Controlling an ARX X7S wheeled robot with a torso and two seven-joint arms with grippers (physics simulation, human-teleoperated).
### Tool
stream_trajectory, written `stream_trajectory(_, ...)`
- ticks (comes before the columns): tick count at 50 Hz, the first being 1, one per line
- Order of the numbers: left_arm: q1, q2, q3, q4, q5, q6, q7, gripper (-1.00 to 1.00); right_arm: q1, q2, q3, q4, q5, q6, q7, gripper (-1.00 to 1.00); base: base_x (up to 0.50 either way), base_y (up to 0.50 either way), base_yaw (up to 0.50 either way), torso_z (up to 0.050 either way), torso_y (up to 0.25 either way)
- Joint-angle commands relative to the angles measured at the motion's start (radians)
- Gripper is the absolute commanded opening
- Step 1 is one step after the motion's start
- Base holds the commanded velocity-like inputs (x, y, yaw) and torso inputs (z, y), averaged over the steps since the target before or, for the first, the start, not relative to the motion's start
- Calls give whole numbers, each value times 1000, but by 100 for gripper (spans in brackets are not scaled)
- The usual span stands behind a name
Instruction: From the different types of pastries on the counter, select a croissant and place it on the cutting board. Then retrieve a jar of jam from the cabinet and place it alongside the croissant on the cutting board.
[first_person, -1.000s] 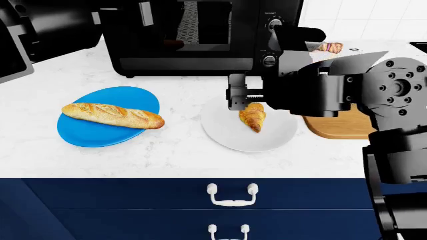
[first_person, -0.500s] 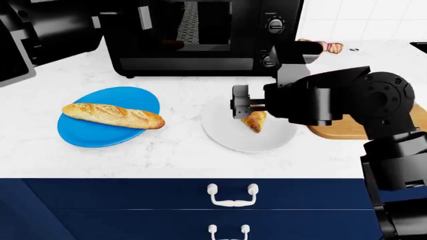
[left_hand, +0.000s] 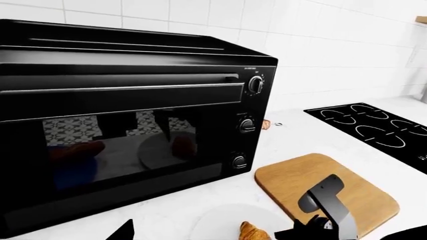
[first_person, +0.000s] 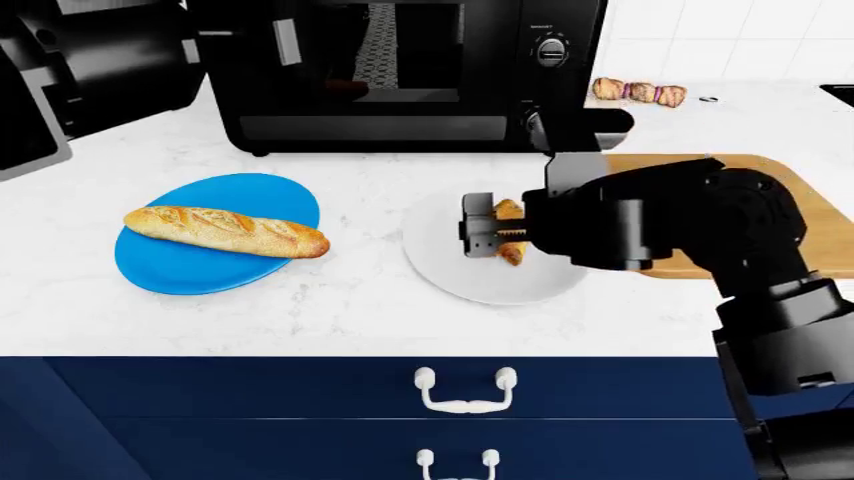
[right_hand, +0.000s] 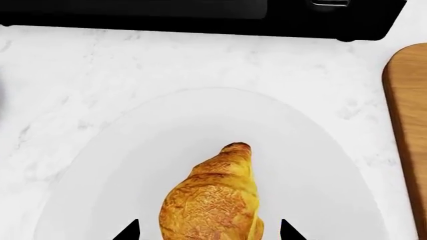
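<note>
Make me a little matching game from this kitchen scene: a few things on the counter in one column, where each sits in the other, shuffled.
Things:
1. baguette
2. croissant
3. skewer
4. cutting board

Places:
A. on the white plate
B. bare counter, back by the wall
C. on the blue plate
D. lying beside the white plate

Pairs: 1-C, 2-A, 3-B, 4-D

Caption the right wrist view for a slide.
Open right gripper straddling the croissant on the white plate, cutting board alongside.
</note>
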Motion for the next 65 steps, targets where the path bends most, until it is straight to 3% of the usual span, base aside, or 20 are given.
stream_trajectory(1, 9, -10, 3, 6, 3, 9, 9, 100, -9, -6, -19, 3, -10, -4, -13, 100, 0, 0, 0, 0, 0)
stream_trajectory(10, 15, -16, 5, 10, 8, 16, 18, 100, -8, -8, -34, -1, -15, -2, -18, 100, 0, 0, 0, 0, 0)
stream_trajectory(11, 15, -17, 6, 9, 8, 17, 19, 100, -7, -8, -35, -3, -15, -2, -18, -100, 0, 0, 0, 0, 0)
stream_trajectory(42, -4, -31, 21, 19, -24, 45, 11, 100, 96, 39, 21, -44, 69, 46, 66, -100, 0, 0, 0, 0, 0)
stream_trajectory(65, -13, -30, 38, 31, -54, 69, -4, 100, 103, 212, 130, -121, 212, 92, 214, -100, 0, 0, 0, 0, 0)
